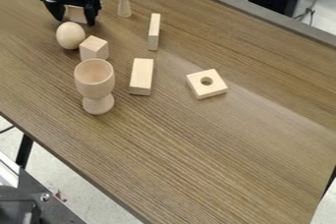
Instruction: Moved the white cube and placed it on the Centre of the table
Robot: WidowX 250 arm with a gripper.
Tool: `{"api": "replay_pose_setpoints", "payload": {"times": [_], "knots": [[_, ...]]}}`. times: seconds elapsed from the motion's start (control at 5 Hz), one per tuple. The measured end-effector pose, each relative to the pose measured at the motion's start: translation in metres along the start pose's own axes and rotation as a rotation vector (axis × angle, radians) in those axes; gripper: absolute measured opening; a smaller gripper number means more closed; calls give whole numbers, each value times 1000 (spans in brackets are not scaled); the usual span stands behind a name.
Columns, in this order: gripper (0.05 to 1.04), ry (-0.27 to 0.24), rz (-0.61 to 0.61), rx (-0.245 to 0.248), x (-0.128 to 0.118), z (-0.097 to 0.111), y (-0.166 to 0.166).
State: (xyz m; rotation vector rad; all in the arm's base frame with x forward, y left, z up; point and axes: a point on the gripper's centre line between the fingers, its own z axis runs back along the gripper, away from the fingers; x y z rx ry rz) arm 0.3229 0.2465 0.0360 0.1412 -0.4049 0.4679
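Standing just behind the goblet (95, 78) on the table (216, 154) is one pale wooden cube (94, 48). Farther behind the goblet: one black gripper (75, 21), astride a pale block (76, 14); whether clamped, cannot tell.

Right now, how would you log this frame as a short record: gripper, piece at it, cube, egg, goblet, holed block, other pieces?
gripper: over the table's far left part
piece at gripper: pale wooden block; held or not, unclear
cube: pale wood, between egg and goblet
egg: wooden, just below the gripper in view
goblet: wooden, upright, nearest the camera
holed block: square, rightmost piece
other pieces: round-headed peg, upright; two oblong blocks
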Motion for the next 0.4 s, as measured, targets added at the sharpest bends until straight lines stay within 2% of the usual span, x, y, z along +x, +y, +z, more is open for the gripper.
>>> {"api": "replay_pose_setpoints", "payload": {"times": [0.2, 0.4], "knots": [[1000, -49, -19, 36, 8, 24, 1], [1000, -79, -39, 54, 13, 60, 0]]}}
